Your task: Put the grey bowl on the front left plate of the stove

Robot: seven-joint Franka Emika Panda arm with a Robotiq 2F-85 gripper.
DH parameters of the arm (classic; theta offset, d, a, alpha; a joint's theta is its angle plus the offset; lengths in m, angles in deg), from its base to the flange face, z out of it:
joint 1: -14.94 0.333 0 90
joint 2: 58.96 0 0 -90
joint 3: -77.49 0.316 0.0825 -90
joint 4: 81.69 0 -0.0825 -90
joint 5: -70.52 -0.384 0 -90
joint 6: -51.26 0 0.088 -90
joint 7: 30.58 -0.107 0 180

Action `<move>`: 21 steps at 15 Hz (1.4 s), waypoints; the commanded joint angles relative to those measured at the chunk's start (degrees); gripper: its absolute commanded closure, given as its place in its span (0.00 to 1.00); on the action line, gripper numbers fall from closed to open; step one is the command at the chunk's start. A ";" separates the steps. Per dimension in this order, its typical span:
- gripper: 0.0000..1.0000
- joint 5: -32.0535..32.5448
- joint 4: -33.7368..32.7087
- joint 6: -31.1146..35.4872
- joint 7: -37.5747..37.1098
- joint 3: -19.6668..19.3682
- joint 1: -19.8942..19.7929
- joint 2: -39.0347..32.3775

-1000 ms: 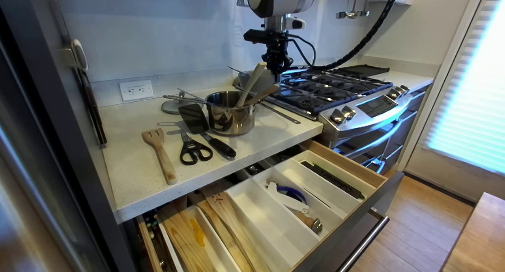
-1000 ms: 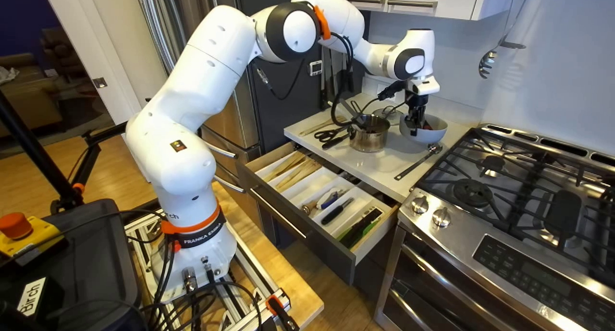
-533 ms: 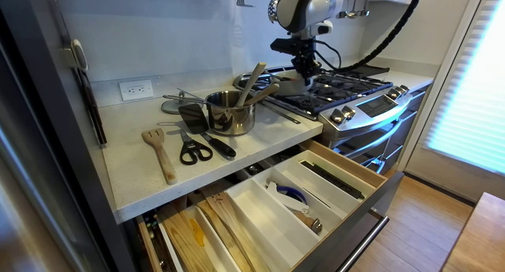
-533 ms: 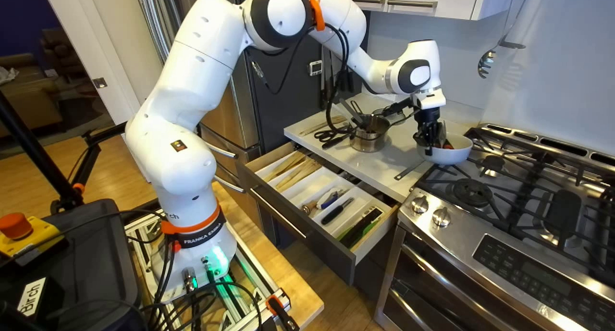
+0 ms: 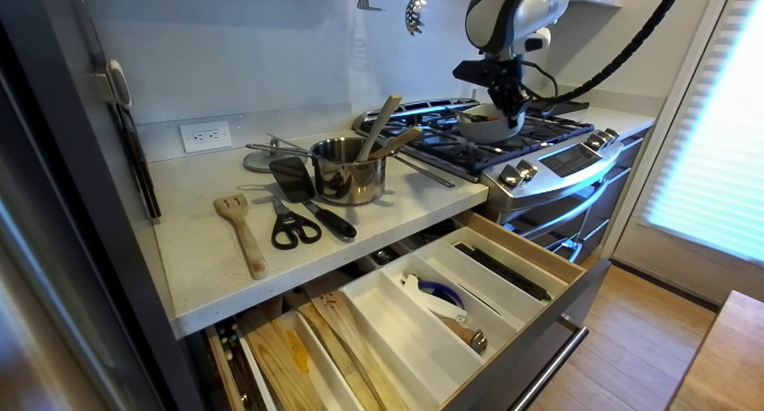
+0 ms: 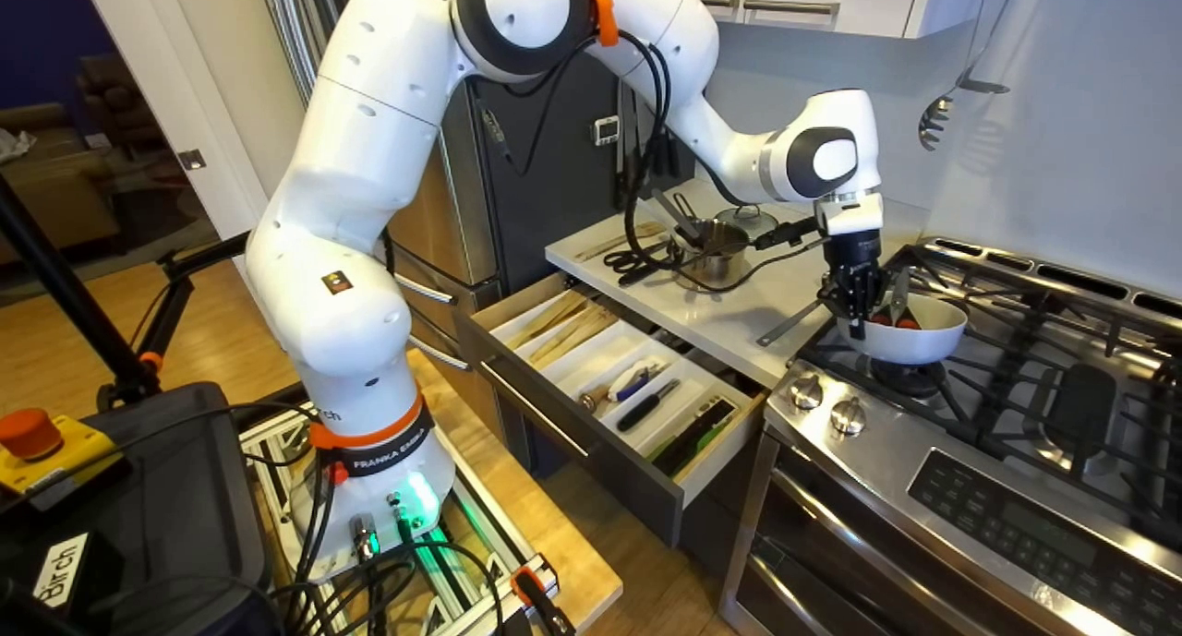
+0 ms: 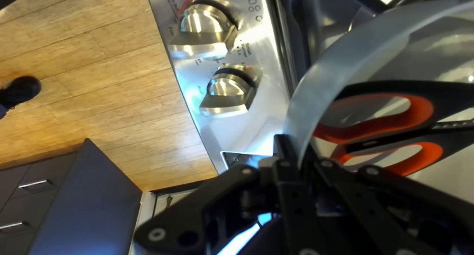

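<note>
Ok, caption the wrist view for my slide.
Tool gripping the grey bowl by its rim, scissors inside, two stove knobs in view.

smooth bowl (image 6: 923,344), shiny metal stove (image 6: 875,459)

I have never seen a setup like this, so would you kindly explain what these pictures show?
The machine is one white robot arm ending in a black gripper. Two pictures are taken from outside it, from different places; the close-up is taken from its wrist.

The gripper is shut on the rim of a grey bowl, with orange-and-black-handled scissors inside. The bowl is over the front left burner of the gas stove; I cannot tell whether it rests there or hangs just above.

On the counter are a slotted wooden turner, black-handled scissors, a black spatula and a steel saucepan with utensils in it. Below is an open drawer.
</note>
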 commanded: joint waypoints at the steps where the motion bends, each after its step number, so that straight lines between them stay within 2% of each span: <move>1: 0.98 0.47 -0.96 1.60 -0.52 2.38 -2.65 -0.48; 3: 0.98 0.55 -2.13 1.69 -1.47 2.18 -3.27 -1.46; 7: 0.98 -1.05 -4.89 5.12 -0.17 2.43 -7.01 -3.77; 10: 0.98 -5.15 -8.06 10.09 3.20 5.10 -11.45 -5.88; 12: 0.98 -9.37 -10.32 10.54 6.23 7.50 -13.96 -6.95; 16: 0.98 -15.57 -12.95 7.51 12.55 10.89 -15.68 -7.30; 19: 0.98 -16.02 -12.72 3.95 12.38 9.82 -14.14 -5.78; 21: 0.98 -16.44 -13.50 0.08 13.17 10.45 -14.36 -5.73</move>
